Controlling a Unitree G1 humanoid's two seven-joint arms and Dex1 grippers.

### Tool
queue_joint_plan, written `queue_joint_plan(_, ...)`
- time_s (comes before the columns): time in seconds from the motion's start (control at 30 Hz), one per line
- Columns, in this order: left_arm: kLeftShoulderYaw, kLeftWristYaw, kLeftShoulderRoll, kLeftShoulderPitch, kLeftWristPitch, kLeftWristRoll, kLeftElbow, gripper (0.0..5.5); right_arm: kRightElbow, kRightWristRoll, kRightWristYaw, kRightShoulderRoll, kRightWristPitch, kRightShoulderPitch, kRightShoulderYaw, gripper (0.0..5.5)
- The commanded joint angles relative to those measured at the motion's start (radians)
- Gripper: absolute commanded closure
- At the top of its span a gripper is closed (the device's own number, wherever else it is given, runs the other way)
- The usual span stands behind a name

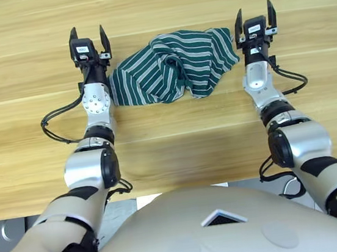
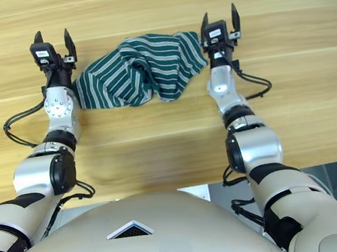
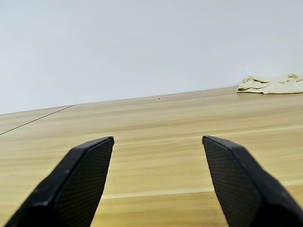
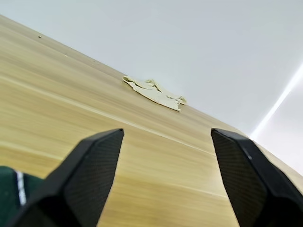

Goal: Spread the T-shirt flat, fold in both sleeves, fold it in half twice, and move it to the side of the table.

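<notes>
A green T-shirt with white stripes (image 1: 170, 66) lies crumpled in a heap on the wooden table (image 1: 153, 5), between my two arms. My left gripper (image 1: 88, 35) hovers above the table just left of the heap, open, nothing between its fingers (image 3: 80, 184). At the heap's right edge my right gripper (image 1: 254, 14) is open too and holds nothing. A corner of the striped T-shirt (image 4: 12, 198) shows beside the right gripper's fingers (image 4: 90, 170) in the right wrist view.
A pale yellow cloth (image 4: 154, 92) lies crumpled near the table's far edge, also the pale cloth (image 3: 271, 84) in the left wrist view. Bare wood stretches beyond both grippers and on either side of the heap. The near table edge (image 1: 176, 189) runs below my forearms.
</notes>
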Motion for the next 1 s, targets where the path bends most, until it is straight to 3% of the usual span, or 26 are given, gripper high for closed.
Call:
queue_joint_plan(0.03, 0.015, -0.032, -0.009, -0.015, 0.017, -0.029, 0.001, 2.0, 0.006, 0.007, -0.005, 0.003, 0.005, -0.007, -0.003, 2.1)
queue_joint_plan(0.33, 0.029, -0.131, -0.03, -0.012, 0.027, -0.064, -0.008, 2.0, 0.003, 0.006, 0.003, 0.014, -0.005, -0.008, 0.004, 2.1)
queue_joint_plan(1.0, -0.025, -0.076, -0.018, -0.002, 0.0, 0.011, -0.007, 2.0, 0.004, -0.012, -0.007, 0.014, -0.016, -0.004, 0.034, 2.1)
